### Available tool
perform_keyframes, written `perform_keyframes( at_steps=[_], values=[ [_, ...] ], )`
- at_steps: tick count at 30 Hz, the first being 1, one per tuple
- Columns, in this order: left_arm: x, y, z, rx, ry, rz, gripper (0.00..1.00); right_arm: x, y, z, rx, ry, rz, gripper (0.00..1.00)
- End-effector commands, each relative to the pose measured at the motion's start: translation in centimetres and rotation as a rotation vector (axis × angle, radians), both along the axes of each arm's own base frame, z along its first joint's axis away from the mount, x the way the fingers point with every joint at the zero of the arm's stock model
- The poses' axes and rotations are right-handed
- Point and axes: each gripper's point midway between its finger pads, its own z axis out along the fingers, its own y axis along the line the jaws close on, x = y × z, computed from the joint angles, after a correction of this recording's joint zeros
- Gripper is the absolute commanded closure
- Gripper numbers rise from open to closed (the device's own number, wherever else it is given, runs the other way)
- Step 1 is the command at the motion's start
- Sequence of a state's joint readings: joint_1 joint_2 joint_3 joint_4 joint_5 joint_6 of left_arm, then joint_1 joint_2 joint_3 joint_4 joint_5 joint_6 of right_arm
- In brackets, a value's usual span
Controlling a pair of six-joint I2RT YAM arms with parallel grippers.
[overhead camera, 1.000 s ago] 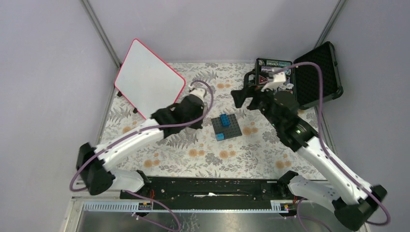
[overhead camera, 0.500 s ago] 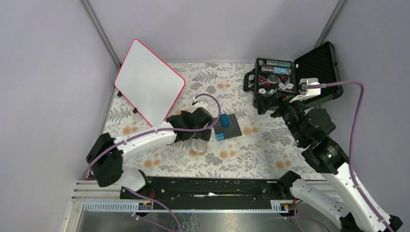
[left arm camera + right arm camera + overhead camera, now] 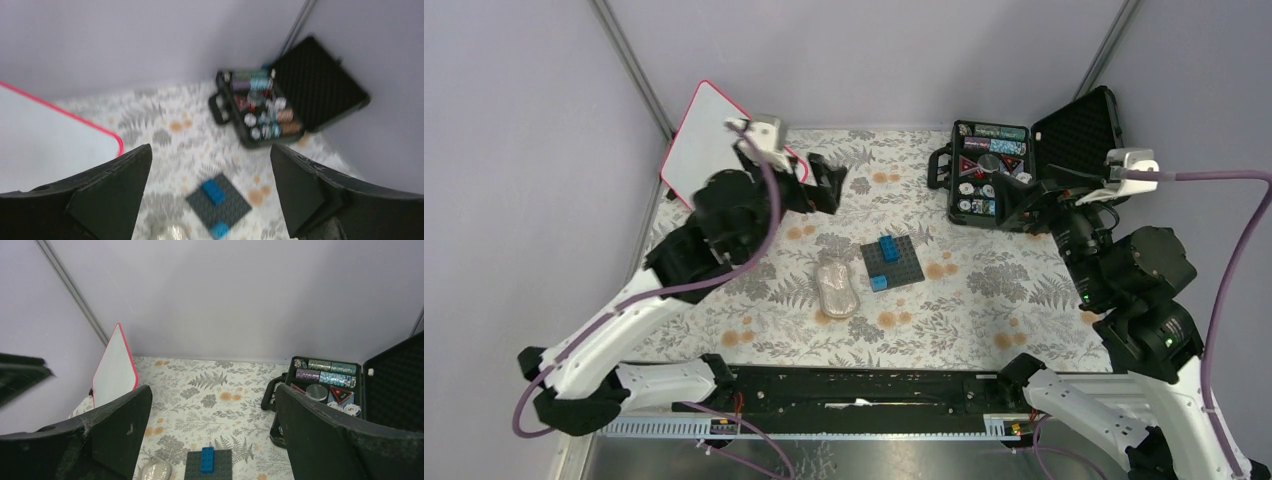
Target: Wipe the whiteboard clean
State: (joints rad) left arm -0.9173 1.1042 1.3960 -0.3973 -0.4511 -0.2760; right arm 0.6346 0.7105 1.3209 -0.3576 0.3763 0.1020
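The left hand [image 3: 824, 186] just let go of the gray wiping pad [image 3: 836, 288] on the counter [image 3: 984, 300] and lifted, fingers wide. The right hand [image 3: 1024, 206] is spread wide too. The whiteboard [image 3: 699, 130] stands tilted at the far left and looks clean, so the wiping seems done.

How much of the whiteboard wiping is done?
Done: the whiteboard looks blank where it shows; the left arm hides part. In hand: nothing; the left gripper and right gripper are open and empty. Left: seemingly nothing; a silvery pad lies beside the brick baseplate.
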Motion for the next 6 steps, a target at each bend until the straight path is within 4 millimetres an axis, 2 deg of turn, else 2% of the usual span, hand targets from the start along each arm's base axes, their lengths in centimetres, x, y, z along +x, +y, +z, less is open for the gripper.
perform_keyframes(
  at_steps=[1,3,6],
  values=[
    [-1.3,4.5,9.4,-0.081,-0.270,0.075,0.01,-0.7,-1.6,2.4,-0.028,-0.063,-0.049,0.00],
    [-1.8,6.3,11.2,-0.104,-0.308,0.123,0.01,-0.8,-1.6,2.4,-0.041,-0.076,-0.044,0.01],
    [-2.6,8.0,12.4,-0.129,-0.342,0.154,0.01,-1.1,-2.4,2.6,-0.009,-0.101,-0.072,0.00]
  ],
)
